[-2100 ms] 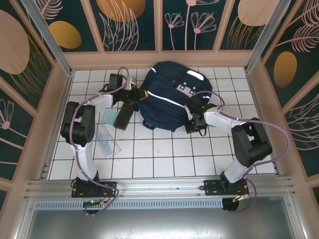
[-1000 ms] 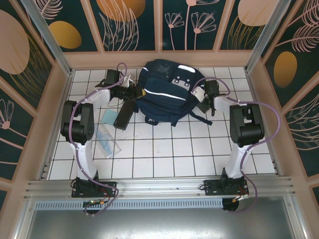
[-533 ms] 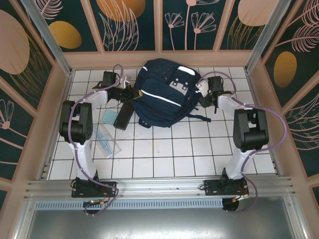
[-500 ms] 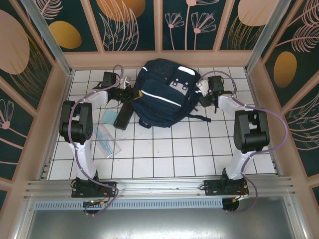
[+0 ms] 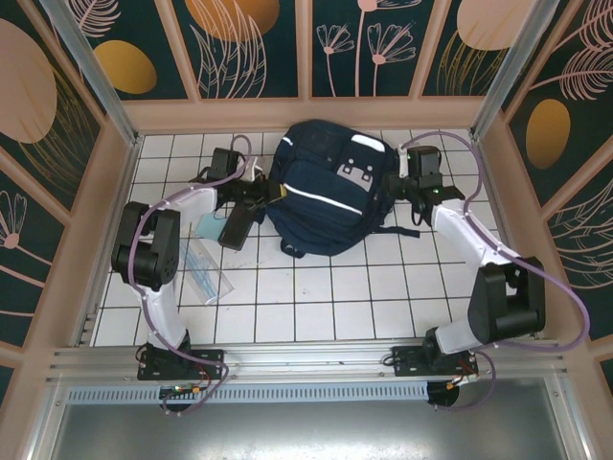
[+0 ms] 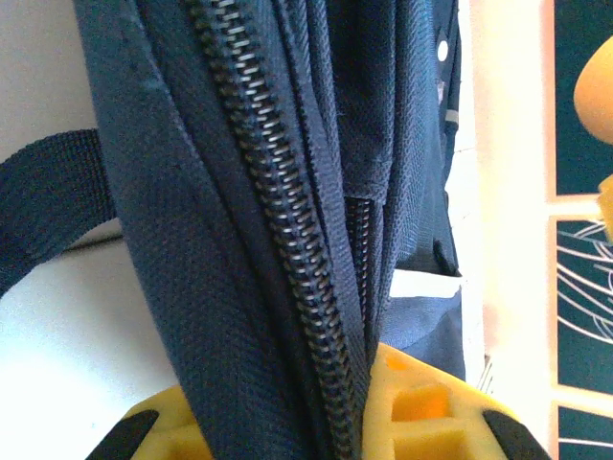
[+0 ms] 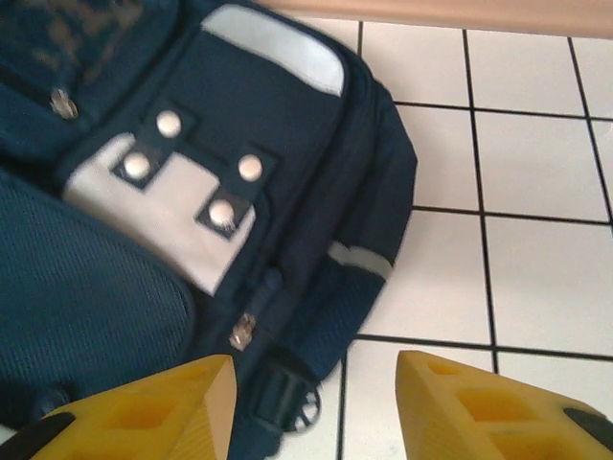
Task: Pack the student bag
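Readied for packing, the student bag (image 5: 330,192) is clamped at its zipper (image 6: 287,249) by the left gripper (image 6: 321,426); a second hold is likely needed from the open, empty right gripper (image 7: 316,379).

Readable text, labels, brands, numbers, signs: none showing. The backpack (image 5: 330,196) is carrying only blank pale patches (image 7: 163,206) with plain round studs (image 7: 222,211). The wall panels (image 5: 249,48) are displaying leaf and circle patterns, without lettering.
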